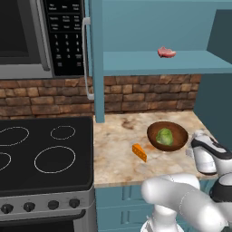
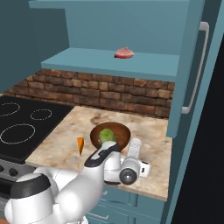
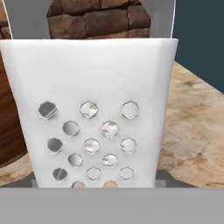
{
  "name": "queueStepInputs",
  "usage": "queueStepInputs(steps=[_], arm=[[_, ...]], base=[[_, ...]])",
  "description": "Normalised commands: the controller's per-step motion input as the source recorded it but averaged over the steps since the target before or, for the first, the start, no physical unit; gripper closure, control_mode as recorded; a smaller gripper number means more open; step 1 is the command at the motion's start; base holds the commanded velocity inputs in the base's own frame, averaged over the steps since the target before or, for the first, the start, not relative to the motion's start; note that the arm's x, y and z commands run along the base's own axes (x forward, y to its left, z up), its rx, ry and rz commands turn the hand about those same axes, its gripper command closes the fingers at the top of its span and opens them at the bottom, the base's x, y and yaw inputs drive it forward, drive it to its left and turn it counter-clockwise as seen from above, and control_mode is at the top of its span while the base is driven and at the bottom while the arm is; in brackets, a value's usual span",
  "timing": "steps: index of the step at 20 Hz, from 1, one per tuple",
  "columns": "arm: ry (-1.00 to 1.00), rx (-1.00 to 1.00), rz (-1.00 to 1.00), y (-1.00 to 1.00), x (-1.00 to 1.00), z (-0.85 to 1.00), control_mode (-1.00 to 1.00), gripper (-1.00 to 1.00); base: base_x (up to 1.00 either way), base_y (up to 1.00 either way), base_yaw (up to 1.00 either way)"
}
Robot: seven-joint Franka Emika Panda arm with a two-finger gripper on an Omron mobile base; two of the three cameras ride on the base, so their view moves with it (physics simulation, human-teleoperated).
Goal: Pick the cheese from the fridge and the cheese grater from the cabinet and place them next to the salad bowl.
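We have the grater beside the salad bowl on the surface, end effector spread wide around it. It looks light, rigid, slick metal; its flat sides give the best hold.

Cheese lies left of salad bowl, grater right
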Motion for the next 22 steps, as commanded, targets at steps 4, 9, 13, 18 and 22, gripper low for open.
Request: queueStepInputs(steps=[4,9,13,18,22], arm=[[-0.06,0.0,0.01,0.01,0.11,-0.19,-1.0,1.0],[-0.05,0.0,0.01,0.07,0.12,-0.24,-1.0,1.0],[-0.02,0.0,0.01,0.09,0.06,-0.26,-1.0,1.0],[-0.02,-0.01,0.02,0.13,0.0,-0.27,-1.0,1.0],[-0.01,-0.01,0.0,0.18,0.0,-0.25,-1.0,1.0]], base=[[0.0,0.0,0.0],[0.0,0.0,0.0],[0.0,0.0,0.0],[0.0,0.0,0.0],[0.0,0.0,0.0]])
